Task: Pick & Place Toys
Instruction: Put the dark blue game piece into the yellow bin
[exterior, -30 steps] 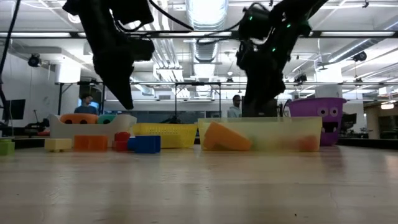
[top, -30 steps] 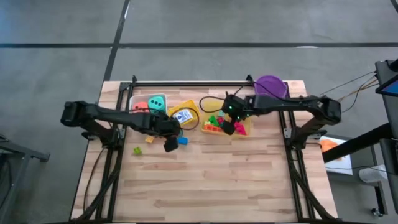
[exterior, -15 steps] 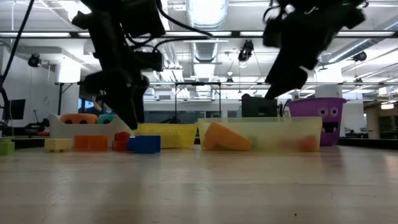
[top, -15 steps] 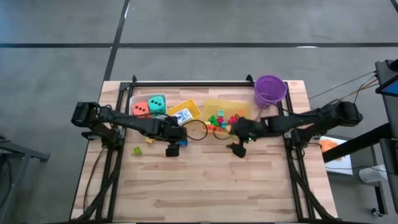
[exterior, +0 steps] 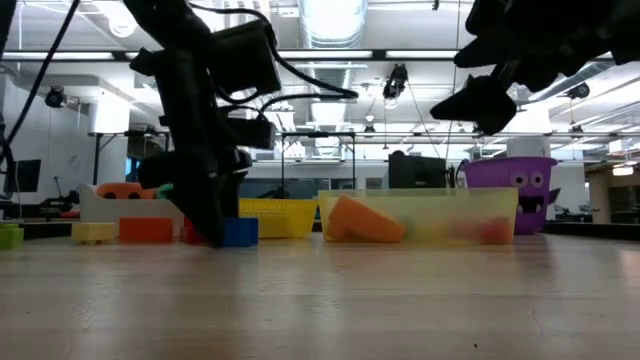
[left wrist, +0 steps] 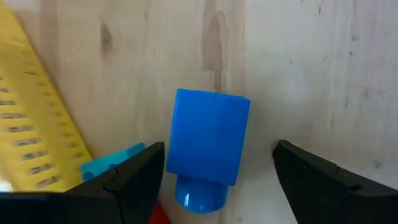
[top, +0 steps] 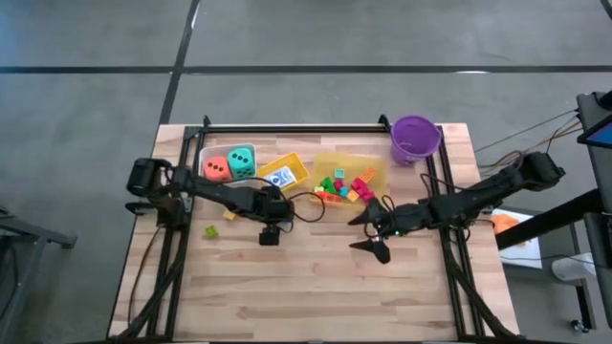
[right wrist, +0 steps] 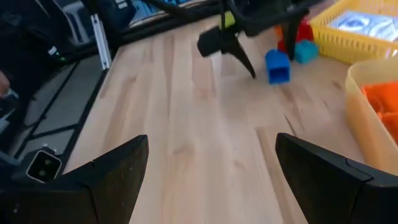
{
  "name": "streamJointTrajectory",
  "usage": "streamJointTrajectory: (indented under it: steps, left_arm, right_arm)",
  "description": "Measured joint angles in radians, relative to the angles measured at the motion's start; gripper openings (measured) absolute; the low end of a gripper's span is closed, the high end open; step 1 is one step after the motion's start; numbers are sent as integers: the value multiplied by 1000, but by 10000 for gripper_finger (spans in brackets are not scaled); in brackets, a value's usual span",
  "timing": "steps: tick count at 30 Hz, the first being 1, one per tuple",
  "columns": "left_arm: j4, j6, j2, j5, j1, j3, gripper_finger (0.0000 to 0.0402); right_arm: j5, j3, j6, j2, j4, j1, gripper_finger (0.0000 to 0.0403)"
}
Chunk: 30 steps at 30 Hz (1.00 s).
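Since half a second ago I see the left gripper (top: 270, 235) has dropped lower, now down at the wooden plank counter (top: 316, 287) over the blue plastic brick (left wrist: 208, 146), fingers spread wide either side, not touching it. The brick is square with a round stud, glossy, lying on the counter just beside the yellow perforated plastic basket (left wrist: 31, 124). The right gripper (top: 375, 232) has pulled back from the clear plastic bin of mixed bright bricks (top: 349, 184) toward the counter's middle, fingers wide, holding nothing. The orange dotted die (top: 215, 168) and teal dotted die (top: 241, 161) sit unchanged in the white tray (top: 206, 153). No writing I can read.
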Motion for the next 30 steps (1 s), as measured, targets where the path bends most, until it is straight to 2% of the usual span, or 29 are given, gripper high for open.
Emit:
streamJointTrajectory:
  steps: [3,6,15,22,26,30]
  left_arm:
    - [4,0,20,14,0,2,294]
    - [11,0,27,17,0,3,271]
    - [55,-10,12,23,1,-1,121]
    - [47,-67,6,97,0,-1,122]
    - [41,-105,-43,220,-1,4,122]
    - [95,-154,-135,369,-1,8,122]
  right_arm:
    - [3,-1,-47,17,43,9,348]
    - [3,18,-108,51,56,16,348]
    - [-7,137,-165,190,51,56,348]
    - [-8,230,-197,262,-2,78,348]
    - [3,270,-198,277,-74,92,348]
    - [30,302,-269,277,-92,120,348]
